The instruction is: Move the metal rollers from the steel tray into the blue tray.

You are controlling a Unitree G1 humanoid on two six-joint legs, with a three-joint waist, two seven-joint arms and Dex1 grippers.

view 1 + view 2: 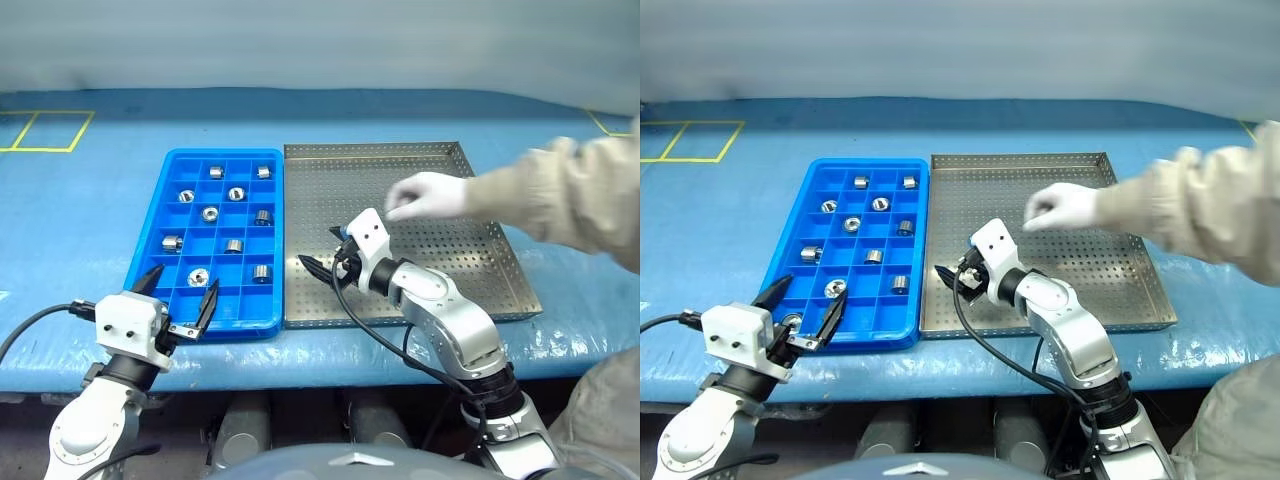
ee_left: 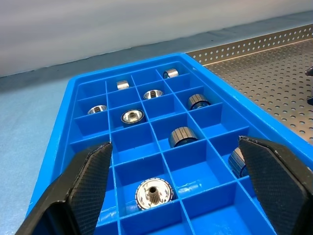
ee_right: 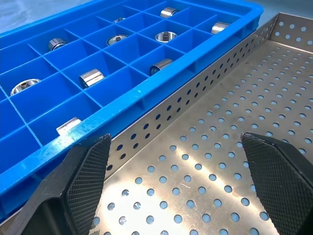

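Blue sheeting, slightly crinkled and glossy, covers the table [image 1: 90, 230], with yellow tape lines marking a rectangle at its far left. On it the blue tray [image 1: 152, 240], a moulded plastic rectangle split by thin walls into small square compartments, sits touching the left rim of the steel tray [image 1: 440, 270], a square silvery pan with a floor of evenly punched round holes and a low raised rim that is also perforated. The metal rollers [image 1: 233, 246], short shiny cylinders with a central hole, lie in the blue tray, about one to a compartment, some on their ends and some on their sides; a few show ribbed outer faces. What shows of the steel tray's perforated floor holds none of them.

At the near edge of the blue tray, the left gripper [image 1: 178, 297] hovers with its two black, cross-hatched fingers spread wide apart, holding nothing. Over the near left part of the steel tray, the right gripper [image 1: 952, 278] points toward the blue tray, its textured fingers likewise wide apart and empty.

From the right a person's arm in a beige sleeve [image 1: 560, 195] reaches over the steel tray, its hand in a white glove [image 1: 425, 195] above the far middle of the perforated floor
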